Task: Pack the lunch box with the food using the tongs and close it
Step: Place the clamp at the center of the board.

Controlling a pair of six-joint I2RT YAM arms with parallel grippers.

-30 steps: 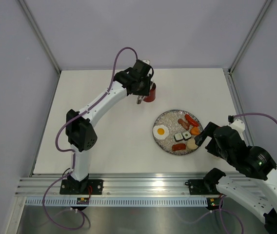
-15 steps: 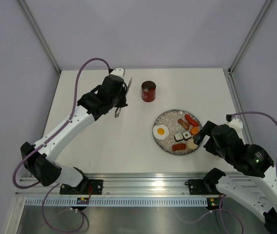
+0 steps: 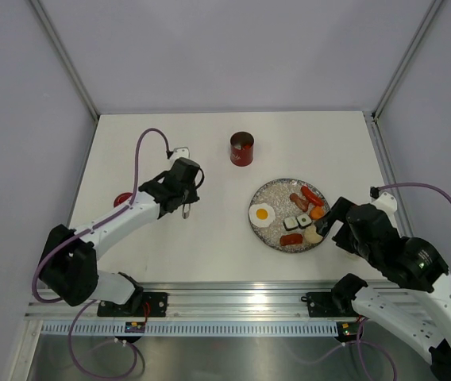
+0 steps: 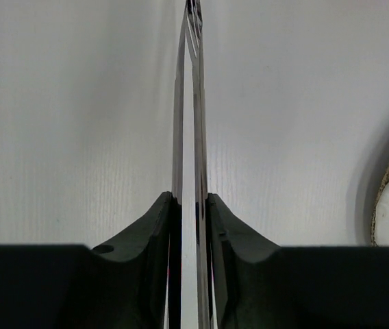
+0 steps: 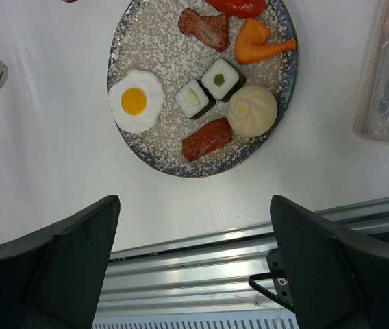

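Left fingers grip 1 tongs; 8 food pcs, 1 plate.

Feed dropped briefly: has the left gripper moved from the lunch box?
Yes. The left gripper, clamping the tongs, swung from the lunch box leftward, toward the near edge.

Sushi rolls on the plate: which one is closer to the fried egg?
The roll with the pale filling, right beside the fried egg. The other roll, with a darker green centre, sits farther off, next to the bun.
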